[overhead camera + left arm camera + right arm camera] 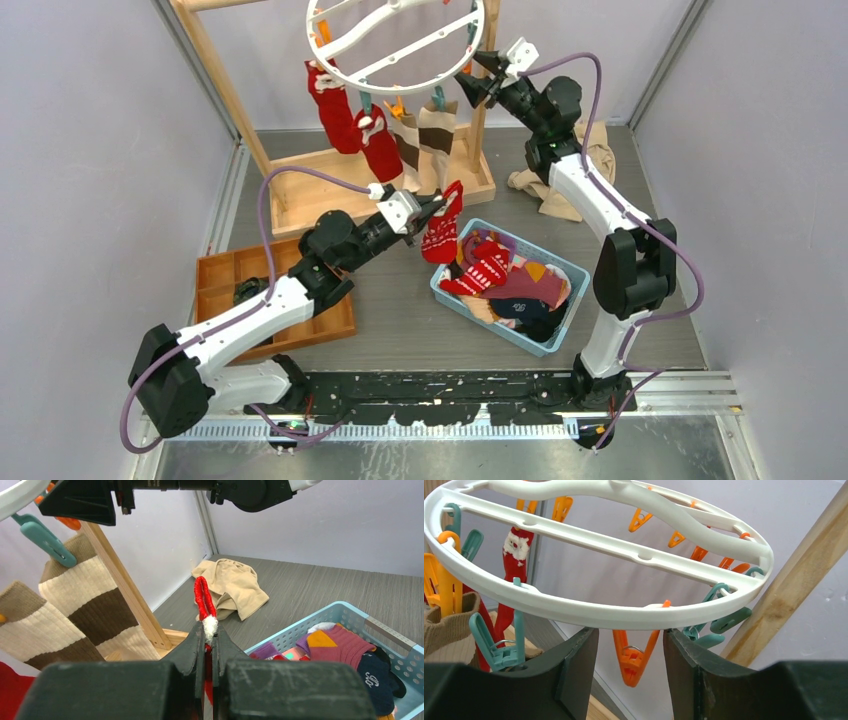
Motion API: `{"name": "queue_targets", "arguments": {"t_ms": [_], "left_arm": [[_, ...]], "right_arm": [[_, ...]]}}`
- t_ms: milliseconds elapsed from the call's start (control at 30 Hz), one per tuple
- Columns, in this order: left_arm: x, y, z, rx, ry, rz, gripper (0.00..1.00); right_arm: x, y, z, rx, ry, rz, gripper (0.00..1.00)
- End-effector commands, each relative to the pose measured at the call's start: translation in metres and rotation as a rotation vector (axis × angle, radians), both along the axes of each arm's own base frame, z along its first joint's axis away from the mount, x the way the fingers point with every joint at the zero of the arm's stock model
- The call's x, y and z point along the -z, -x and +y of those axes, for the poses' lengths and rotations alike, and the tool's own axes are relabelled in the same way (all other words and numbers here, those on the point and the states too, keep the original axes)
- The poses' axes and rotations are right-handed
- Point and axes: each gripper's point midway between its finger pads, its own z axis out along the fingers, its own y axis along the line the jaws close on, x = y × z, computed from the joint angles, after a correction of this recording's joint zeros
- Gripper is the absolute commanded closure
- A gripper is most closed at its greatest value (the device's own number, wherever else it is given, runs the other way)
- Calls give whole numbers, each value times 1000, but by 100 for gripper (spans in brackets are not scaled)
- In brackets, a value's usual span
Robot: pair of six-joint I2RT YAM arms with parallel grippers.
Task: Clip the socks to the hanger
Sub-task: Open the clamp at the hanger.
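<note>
The left gripper (432,208) is clamped on the cuff of a red sock (442,236). The sock hangs from it at the centre of the overhead view, just over the left corner of the blue basket (575,272) that holds the loose socks. In the left wrist view a loop of red cuff stands up above the closed fingertips.

The right gripper (630,652) is up at the hanger (599,614), top centre-right of the overhead view. Its jaws are half spread on either side of an orange clip (633,660) dangling under the white rim. A gap shows on both sides, so nothing is squeezed yet. Two red and two tan-and-brown socks already hang along the ring's front edge.

The step in hand looks like opening this clip for the red sock. To do it well, the right gripper should close squarely on the clip's splayed upper legs, not lower down near its mouth, so the mouth gapes fully. The squeeze should be slow, because the ring looks free to tilt or swing away. Only then should the left arm lift the cuff loop straight up into the mouth, clear of the wooden frame (225,85) and the neighbouring teal clips. The left gripper should let go only once the clip has bitten.
</note>
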Motion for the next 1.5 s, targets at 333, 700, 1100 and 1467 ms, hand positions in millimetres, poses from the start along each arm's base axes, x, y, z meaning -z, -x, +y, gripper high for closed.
{"name": "queue_targets", "arguments": {"t_ms": [333,700,1100,1467], "left_arm": [[-50,8,5,23,111,-89,100],[-50,9,5,21,114,-90,100],[-50,9,4,27,117,-90,100],[-50,10,5,27,121,-87,100]], "right_arm": [[-12,2,5,128,-31,-21,39],[-17,-5,1,232,-49,-55,41],[-31,15,-5,180,-100,-65,45],[-35,19,-12,21,-171,-9,48]]}}
